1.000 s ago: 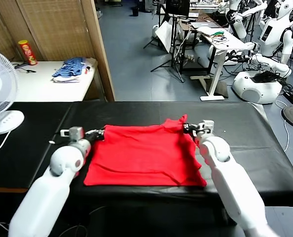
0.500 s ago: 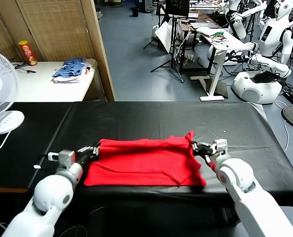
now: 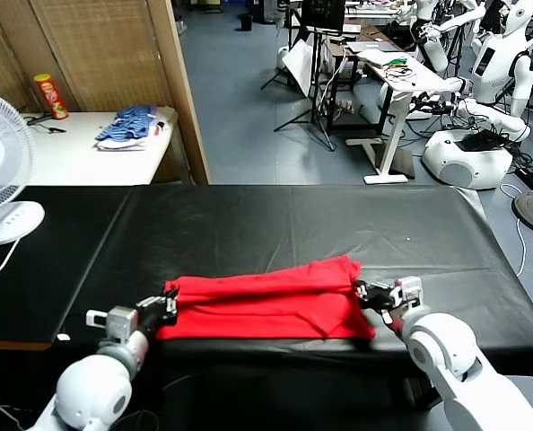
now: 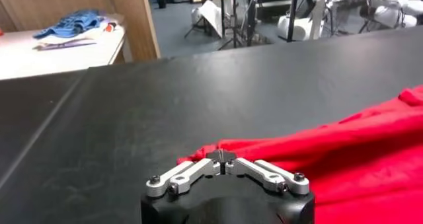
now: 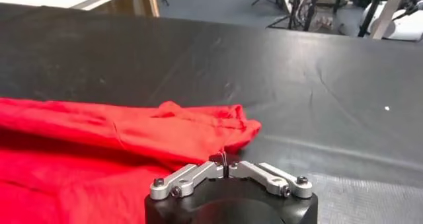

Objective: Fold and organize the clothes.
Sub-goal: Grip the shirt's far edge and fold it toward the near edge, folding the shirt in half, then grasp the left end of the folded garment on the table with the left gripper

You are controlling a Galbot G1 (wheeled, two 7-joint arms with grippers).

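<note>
Near edge of the black desk point(image 3: 275, 211): left end effector point(image 3: 165, 306) is pressed together at the left corner of the red T-shirt point(image 3: 266, 301) — whether cloth is pinched cannot be told. Right end effector point(image 3: 367, 294) has its tips together at the shirt's right corner. The shirt lies folded in a flat band between them. Farther left — a white fan point(image 3: 2, 171); beyond, a striped clothing pile point(image 3: 127, 126) on a side table.

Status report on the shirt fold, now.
Left gripper shut on red T-shirt, left edge. Right gripper shut at its right edge. Shirt folded over, near table's front edge. Nothing in the way.
</note>
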